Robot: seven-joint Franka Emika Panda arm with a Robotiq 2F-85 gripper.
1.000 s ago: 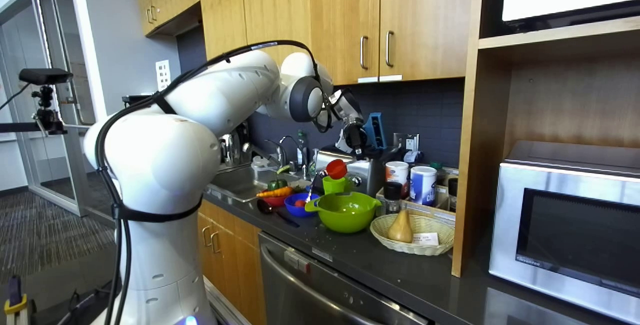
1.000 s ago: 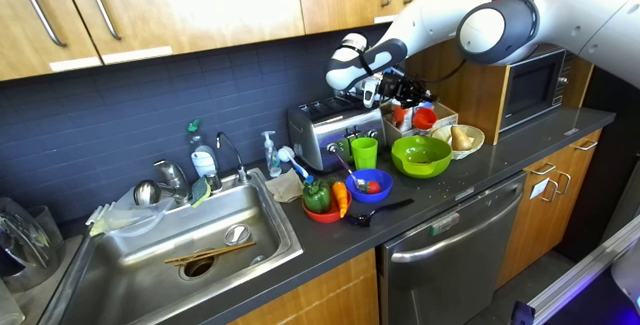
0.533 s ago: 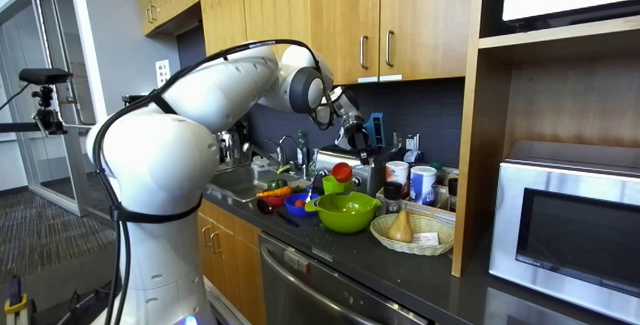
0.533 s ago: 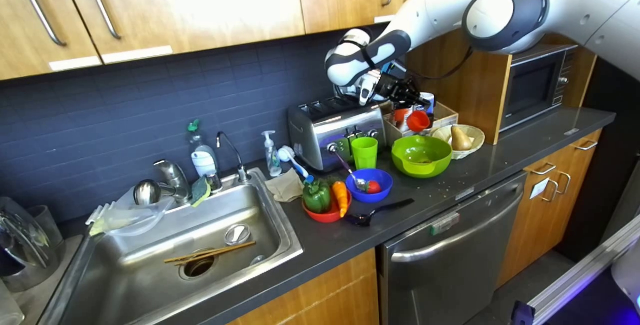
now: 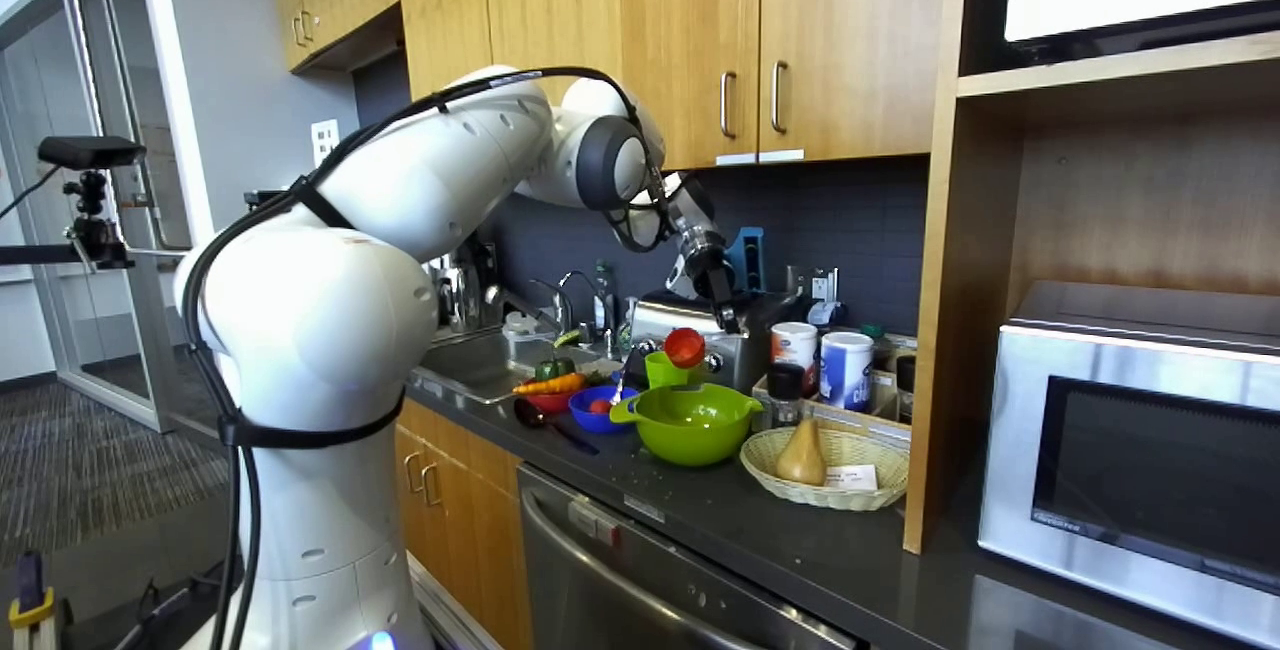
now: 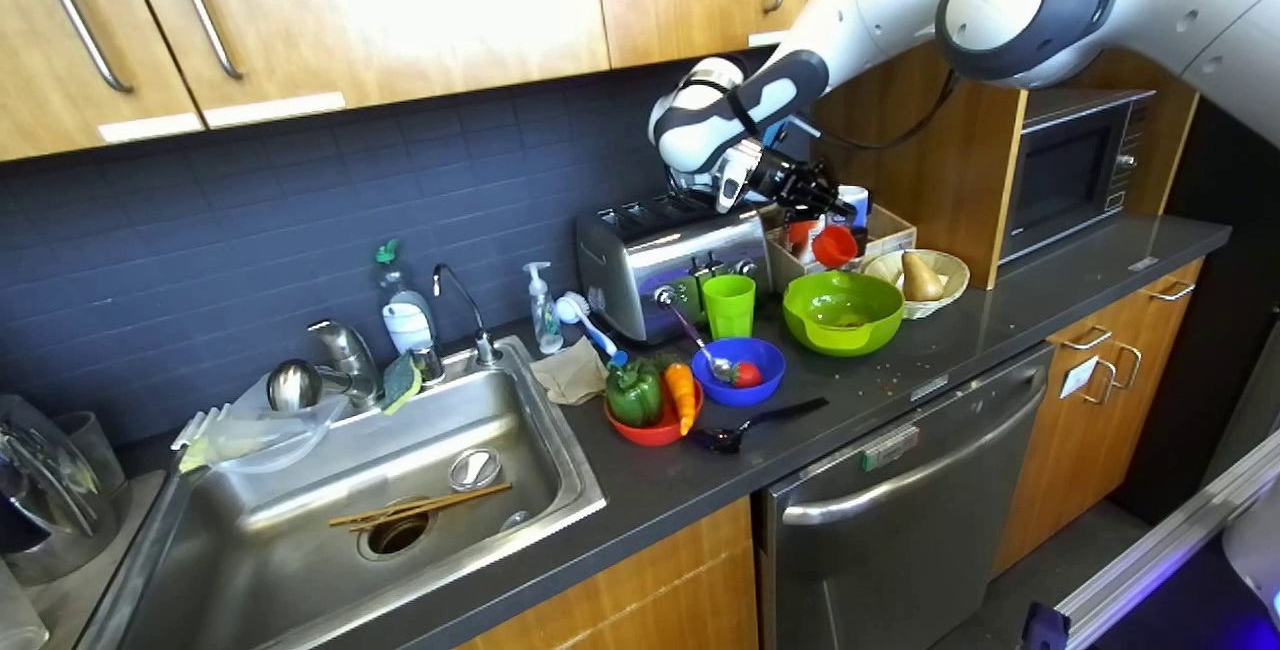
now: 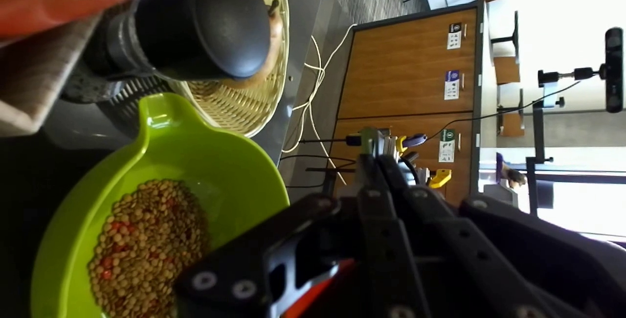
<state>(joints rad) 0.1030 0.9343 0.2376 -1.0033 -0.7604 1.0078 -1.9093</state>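
Note:
My gripper point(image 5: 727, 318) is shut on a red measuring cup point(image 5: 685, 348). The fingers lie close together in the wrist view point(image 7: 379, 161), with a strip of the red cup point(image 7: 315, 293) showing behind them. The cup's handle is hidden, and I cannot tell whether the cup holds anything. In an exterior view the cup point(image 6: 835, 246) hangs just below the fingertips point(image 6: 845, 210), above and behind the green bowl point(image 6: 842, 337). The bowl point(image 7: 239, 176) holds lentils point(image 7: 146, 249) with red bits in the wrist view. Cup and bowl appear apart.
A toaster point(image 6: 670, 270) and green cup point(image 6: 729, 306) stand beside. A basket point(image 5: 850, 498) holds a pear; a box point(image 6: 893, 233) holds canisters. A pepper grinder point(image 7: 210, 19) is close by. A blue bowl point(image 6: 757, 387), red bowl point(image 6: 650, 437) and black ladle point(image 6: 790, 411) lie towards the sink.
My gripper and the red cup have moved slightly down and towards the green bowl's side, mostly in the first half second. The cup has turned a little, and the arm's elbow has shifted.

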